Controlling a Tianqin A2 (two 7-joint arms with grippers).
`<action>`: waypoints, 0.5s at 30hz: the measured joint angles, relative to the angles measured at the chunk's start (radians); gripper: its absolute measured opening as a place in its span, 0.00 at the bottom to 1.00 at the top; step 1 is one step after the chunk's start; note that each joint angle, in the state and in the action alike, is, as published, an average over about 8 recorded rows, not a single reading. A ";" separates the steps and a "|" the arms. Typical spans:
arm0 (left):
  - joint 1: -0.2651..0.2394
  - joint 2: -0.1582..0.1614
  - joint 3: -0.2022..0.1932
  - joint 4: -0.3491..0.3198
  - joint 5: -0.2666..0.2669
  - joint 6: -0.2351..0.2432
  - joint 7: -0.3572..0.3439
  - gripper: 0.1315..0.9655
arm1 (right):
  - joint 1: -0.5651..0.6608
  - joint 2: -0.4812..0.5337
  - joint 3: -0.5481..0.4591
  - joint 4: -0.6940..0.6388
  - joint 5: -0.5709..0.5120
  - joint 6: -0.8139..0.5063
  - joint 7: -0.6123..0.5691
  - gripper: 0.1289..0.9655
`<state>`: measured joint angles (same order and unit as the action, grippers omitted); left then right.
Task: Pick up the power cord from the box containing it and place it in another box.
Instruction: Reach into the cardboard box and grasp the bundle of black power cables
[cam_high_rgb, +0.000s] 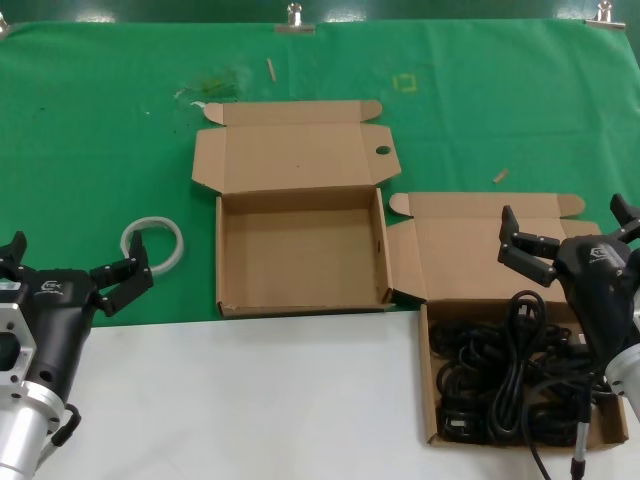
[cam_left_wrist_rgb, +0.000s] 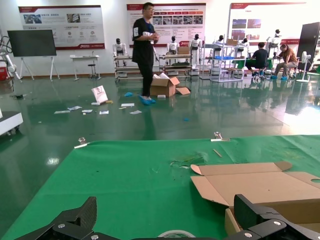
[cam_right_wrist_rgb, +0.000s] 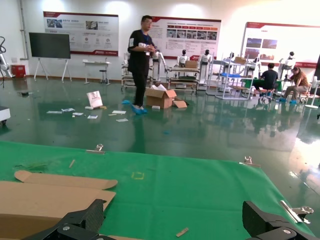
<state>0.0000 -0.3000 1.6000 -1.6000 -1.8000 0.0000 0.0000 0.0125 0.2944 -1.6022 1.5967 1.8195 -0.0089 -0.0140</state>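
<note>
Head view. Two open cardboard mailer boxes lie on the table. The power cord (cam_high_rgb: 500, 375) is heaped in the box containing it (cam_high_rgb: 428, 390), at the robot's right; another box (cam_high_rgb: 300, 250), empty, sits just beside it toward the centre. The right gripper (cam_high_rgb: 570, 235) hovers over the far part of the full box, fingers spread wide and holding nothing. The left gripper (cam_high_rgb: 75, 265) waits at the left edge, fingers likewise apart, near a white tape ring (cam_high_rgb: 153, 243).

Left wrist view. The two finger tips of the left gripper (cam_left_wrist_rgb: 170, 220) stand well apart; beyond them lie the cloth and the raised lid of the empty box (cam_left_wrist_rgb: 250, 182).

Right wrist view. The right gripper (cam_right_wrist_rgb: 175, 225) shows spread finger tips — nothing between them — with a lid flap and the cloth edge beyond.

Judgement: the pick has not yet begun. The next move calls for lowering the right gripper onto a cord bundle and closing on it — tangled loops may drag along.
</note>
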 joint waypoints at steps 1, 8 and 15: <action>0.000 0.000 0.000 0.000 0.000 0.000 0.000 1.00 | 0.000 0.000 0.000 0.000 0.000 0.000 0.000 1.00; 0.000 0.000 0.000 0.000 0.000 0.000 0.000 1.00 | 0.000 0.000 0.000 0.000 0.000 0.000 0.000 1.00; 0.000 0.000 0.000 0.000 0.000 0.000 0.000 1.00 | 0.003 0.011 -0.020 0.006 0.011 0.017 -0.005 1.00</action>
<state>0.0000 -0.3000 1.6000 -1.6000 -1.8000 0.0000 0.0000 0.0152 0.3049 -1.6219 1.6025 1.8303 0.0080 -0.0188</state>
